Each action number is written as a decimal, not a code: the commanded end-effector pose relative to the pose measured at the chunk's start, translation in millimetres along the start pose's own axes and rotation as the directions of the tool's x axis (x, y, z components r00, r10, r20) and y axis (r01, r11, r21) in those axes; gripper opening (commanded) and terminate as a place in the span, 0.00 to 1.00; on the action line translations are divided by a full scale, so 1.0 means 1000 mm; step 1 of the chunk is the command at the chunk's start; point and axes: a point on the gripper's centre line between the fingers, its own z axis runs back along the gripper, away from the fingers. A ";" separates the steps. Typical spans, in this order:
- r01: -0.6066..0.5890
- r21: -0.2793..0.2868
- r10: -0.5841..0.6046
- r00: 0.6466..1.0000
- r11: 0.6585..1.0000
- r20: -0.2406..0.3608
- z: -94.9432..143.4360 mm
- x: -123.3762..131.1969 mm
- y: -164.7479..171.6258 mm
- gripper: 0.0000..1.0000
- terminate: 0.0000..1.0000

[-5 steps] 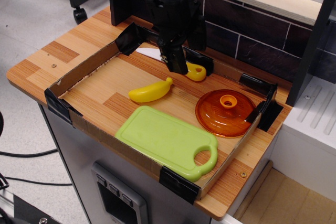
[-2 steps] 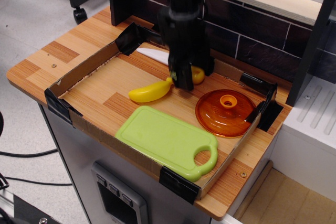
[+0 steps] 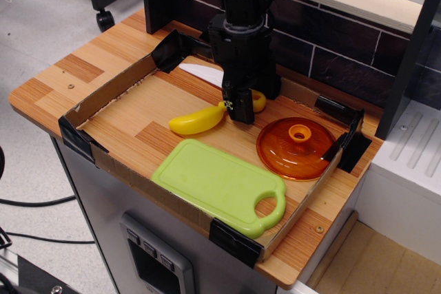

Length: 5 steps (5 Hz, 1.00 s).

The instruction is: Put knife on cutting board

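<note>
The knife lies at the back of the cardboard tray; its white blade (image 3: 202, 71) points left and its yellow handle (image 3: 258, 101) is mostly hidden behind my arm. My gripper (image 3: 240, 108) hangs down right at the handle, its dark fingertips low, close to the tray floor. I cannot see whether its jaws are open or shut. The lime-green cutting board (image 3: 217, 182) lies flat at the tray's front edge, handle hole to the right, with nothing on it.
A yellow toy banana (image 3: 196, 122) lies just left of the gripper. An orange round lid (image 3: 295, 148) sits at the right. Low cardboard walls (image 3: 103, 91) with black taped corners ring the tray. A dark brick wall (image 3: 331, 60) stands behind.
The gripper has moved right, forward and lower, from over the middle of the knife to its handle end. The knife's handle has shifted slightly forward; the banana, lid and board have not moved.
</note>
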 end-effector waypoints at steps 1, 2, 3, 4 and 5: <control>0.054 -0.012 -0.055 0.998 0.998 -0.018 0.005 -0.005 -0.008 0.00 0.00; 0.122 -0.051 -0.120 0.992 0.991 0.038 0.018 -0.007 -0.009 0.00 0.00; 0.191 -0.073 -0.186 0.980 0.979 0.068 0.029 -0.009 -0.010 0.00 0.00; 0.248 -0.127 -0.228 0.961 0.960 0.155 0.048 -0.009 -0.014 0.00 0.00; 0.235 -0.168 -0.217 0.969 0.958 0.116 0.080 -0.010 -0.010 0.00 0.00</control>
